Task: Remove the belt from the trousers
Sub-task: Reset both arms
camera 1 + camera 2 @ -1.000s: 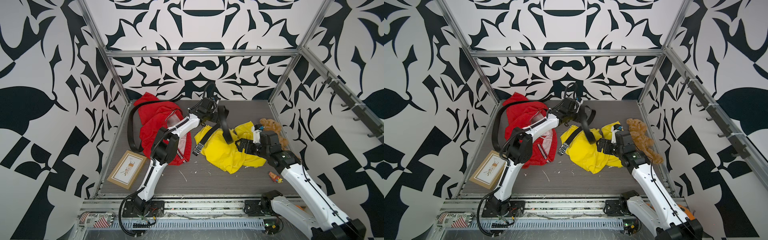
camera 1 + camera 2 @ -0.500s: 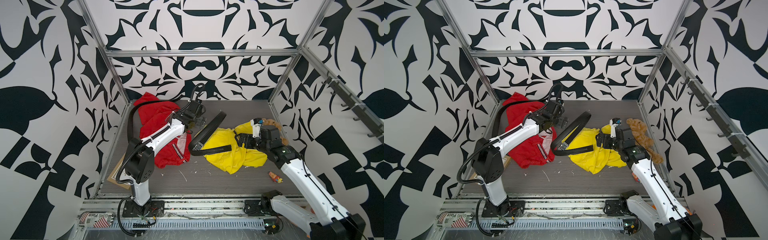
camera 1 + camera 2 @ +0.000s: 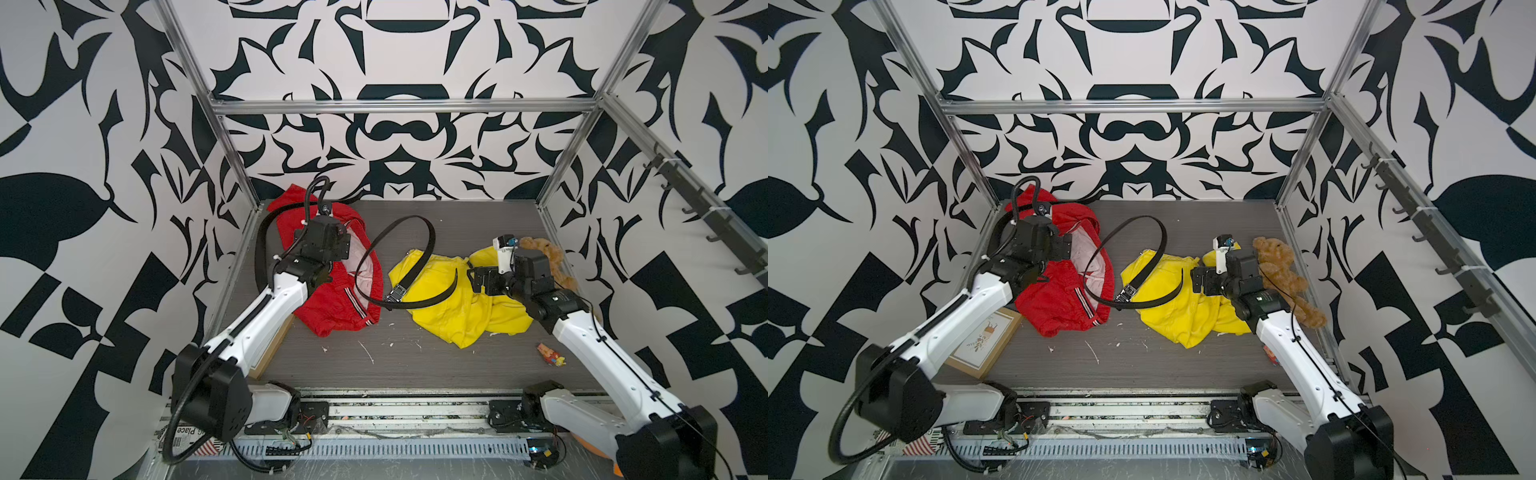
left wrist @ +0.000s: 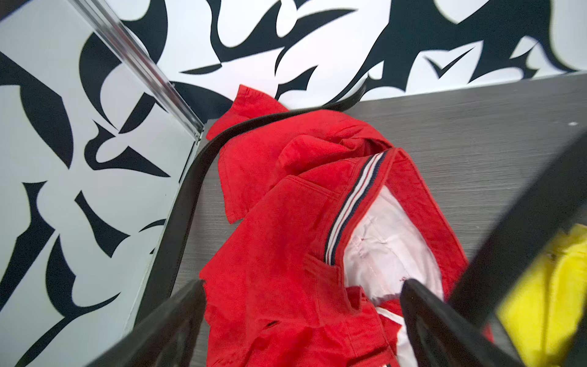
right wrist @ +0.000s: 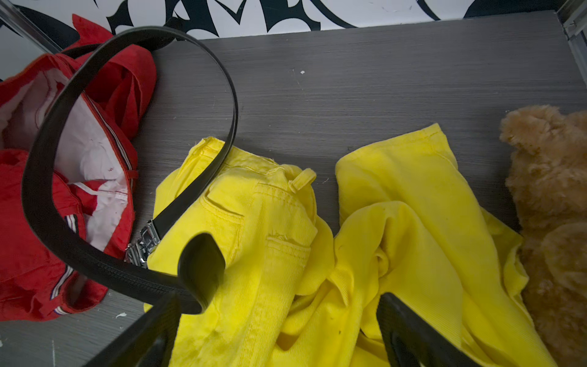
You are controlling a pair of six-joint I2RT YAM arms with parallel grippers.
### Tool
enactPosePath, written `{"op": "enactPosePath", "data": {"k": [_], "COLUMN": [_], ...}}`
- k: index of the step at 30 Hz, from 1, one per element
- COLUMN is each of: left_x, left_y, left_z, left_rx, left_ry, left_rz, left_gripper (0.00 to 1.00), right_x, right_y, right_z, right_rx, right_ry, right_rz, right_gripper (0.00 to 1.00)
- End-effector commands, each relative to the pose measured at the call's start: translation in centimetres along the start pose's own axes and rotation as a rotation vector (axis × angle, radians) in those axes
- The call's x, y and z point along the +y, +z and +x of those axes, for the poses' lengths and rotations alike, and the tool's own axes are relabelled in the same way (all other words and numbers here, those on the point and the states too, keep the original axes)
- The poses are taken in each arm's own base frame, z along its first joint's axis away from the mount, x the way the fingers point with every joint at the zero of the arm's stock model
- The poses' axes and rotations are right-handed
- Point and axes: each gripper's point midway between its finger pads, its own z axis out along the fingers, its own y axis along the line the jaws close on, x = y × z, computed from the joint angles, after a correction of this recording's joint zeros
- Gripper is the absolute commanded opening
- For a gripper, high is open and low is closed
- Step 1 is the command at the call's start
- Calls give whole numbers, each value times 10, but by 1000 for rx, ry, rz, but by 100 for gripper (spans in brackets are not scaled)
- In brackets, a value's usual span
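In both top views you see the belt [image 3: 424, 255] lying free in a loose loop on the grey table [image 3: 478, 216]. Its buckle [image 3: 395, 293] sits in the gap between the red garment [image 3: 332, 309] and the yellow trousers [image 3: 461, 320], and its tail is draped across the yellow cloth. Your left arm's wrist block [image 3: 322, 245] covers whatever is under it, and the picture frame [image 3: 984, 338] is half hidden beneath that forearm. The right gripper [image 3: 474, 280] hovers over the yellow trousers, with the teddy bear [image 3: 1281, 270] partly behind it. The left wrist view shows the left gripper [image 4: 301, 286] spread wide above the red garment with nothing between its fingers. A second black strap [image 4: 187, 203] runs along the wall and over the red cloth, and you cannot tell whether it is threaded through — the broad dark band at one edge is too blurred to name. In the right wrist view the right gripper is likewise released and empty. The belt's tail curls up just at one fingertip [image 5: 152, 327], and you cannot tell whether they touch. One belt loop [image 5: 301, 179] on the yellow waistband stands empty — any others are lost among the folds.
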Motion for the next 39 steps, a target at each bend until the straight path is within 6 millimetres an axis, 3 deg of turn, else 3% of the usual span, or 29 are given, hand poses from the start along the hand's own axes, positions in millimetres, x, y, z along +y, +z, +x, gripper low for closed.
{"op": "enactPosePath", "data": {"k": [1,7,15,20,25,31,39], "left_x": [-6,18,32,46,47,45,41], "left_y": [-8,-15,15,20,25,37,64], "left_z": [12,41,90,99,106,114,145], "left_rx": [-45,-142,-156,-227,-285,-270,-239], "left_ry": [-11,-103,-86,-108,-118,-91,-95], "left_rz": [88,139,107,67,78,75,60], "left_gripper": [99,99,99,99,99,99,99], "right_x": [-8,-26,-59,-66,-68,-76,-83], "right_y": [10,32,60,72,92,96,94], "right_z": [-7,3,16,18,24,29,38], "right_rx": [-71,-95,-151,-210,-241,-287,-327], "right_ry": [-70,-150,-230,-251,-233,-204,-190], "right_rz": [16,78,129,109,80,72,103], "right_gripper": [99,99,99,99,99,99,99]}}
